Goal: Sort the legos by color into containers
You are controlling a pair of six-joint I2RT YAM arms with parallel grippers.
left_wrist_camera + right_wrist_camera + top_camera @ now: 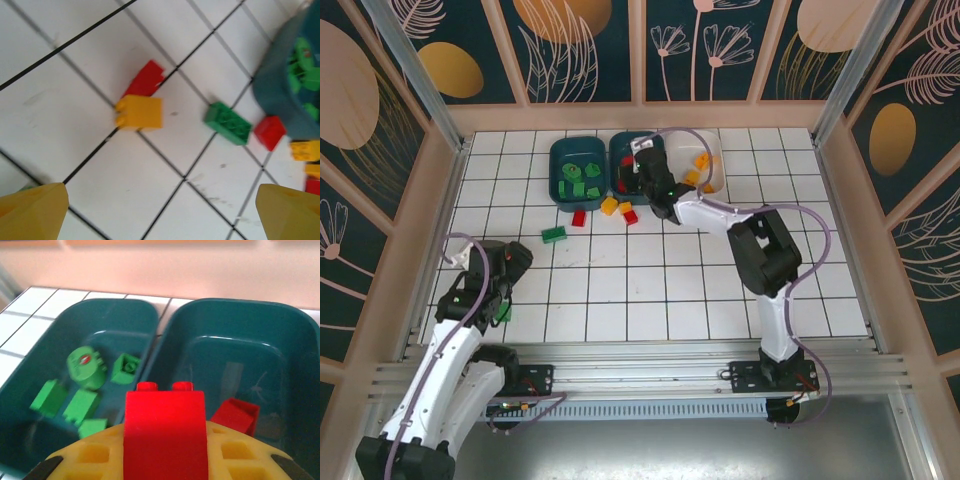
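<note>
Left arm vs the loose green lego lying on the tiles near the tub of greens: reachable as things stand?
Probably yes. The left end effector is open and empty, and the green lego lies alone on bare tile, apart from its red neighbour. The right arm is off over the tubs.

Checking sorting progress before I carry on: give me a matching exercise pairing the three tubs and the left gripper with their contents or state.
1 left teal tub
2 middle teal tub
3 white tub
4 left gripper

A yellow-orange bricks inside
B open, empty
C green bricks inside
D a red brick inside

Pairs: 1-C, 2-D, 3-A, 4-B
</note>
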